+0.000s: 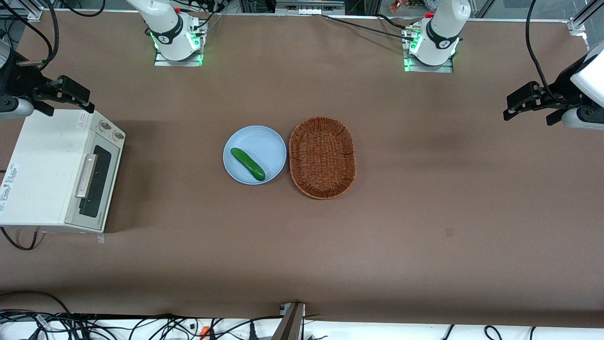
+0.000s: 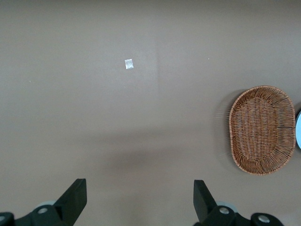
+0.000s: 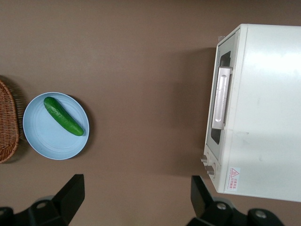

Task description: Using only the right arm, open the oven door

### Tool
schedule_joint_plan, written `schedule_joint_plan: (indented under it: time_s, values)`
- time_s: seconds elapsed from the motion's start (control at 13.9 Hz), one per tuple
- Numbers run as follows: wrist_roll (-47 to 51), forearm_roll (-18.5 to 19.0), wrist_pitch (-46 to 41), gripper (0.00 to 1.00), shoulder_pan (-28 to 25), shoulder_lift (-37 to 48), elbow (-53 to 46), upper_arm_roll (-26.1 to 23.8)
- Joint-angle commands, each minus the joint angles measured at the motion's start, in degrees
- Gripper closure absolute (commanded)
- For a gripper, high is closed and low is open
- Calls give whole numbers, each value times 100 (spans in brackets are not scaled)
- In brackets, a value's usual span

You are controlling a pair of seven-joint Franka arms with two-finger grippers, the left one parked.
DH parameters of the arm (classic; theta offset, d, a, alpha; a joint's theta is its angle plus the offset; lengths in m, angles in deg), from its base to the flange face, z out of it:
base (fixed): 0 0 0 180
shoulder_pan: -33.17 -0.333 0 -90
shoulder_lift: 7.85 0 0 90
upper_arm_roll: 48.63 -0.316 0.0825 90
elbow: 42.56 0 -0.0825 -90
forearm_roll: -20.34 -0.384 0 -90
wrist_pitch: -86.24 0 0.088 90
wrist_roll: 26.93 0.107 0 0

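Note:
The cream-white toaster oven (image 1: 42, 165) stands at the working arm's end of the table. Its oven door (image 1: 96, 182), with a dark glass window and a long silver bar handle (image 1: 86, 175), is shut flat against the oven front. The door also shows in the right wrist view (image 3: 215, 136) with its handle (image 3: 221, 96). My right arm's gripper (image 1: 66, 99) hangs high above the oven's end that is farther from the front camera, near the two-knob panel (image 1: 109, 130). In the right wrist view the gripper (image 3: 136, 200) is open wide and empty, touching nothing.
A light blue plate (image 1: 269, 144) with a green cucumber (image 1: 247, 164) sits mid-table, and also shows in the right wrist view (image 3: 44, 139). A brown wicker basket (image 1: 322, 157) stands beside it, toward the parked arm's end. Bare brown table lies in front of the oven door.

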Motion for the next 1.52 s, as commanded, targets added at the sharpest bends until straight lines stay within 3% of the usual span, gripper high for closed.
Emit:
schedule_joint_plan:
  time_s: [0.0,1.44]
  values:
    - [-59,-71,-210,0,90,-33,-130,-67]
    - [-76,96,-229,0,90,-33,-130,-120]
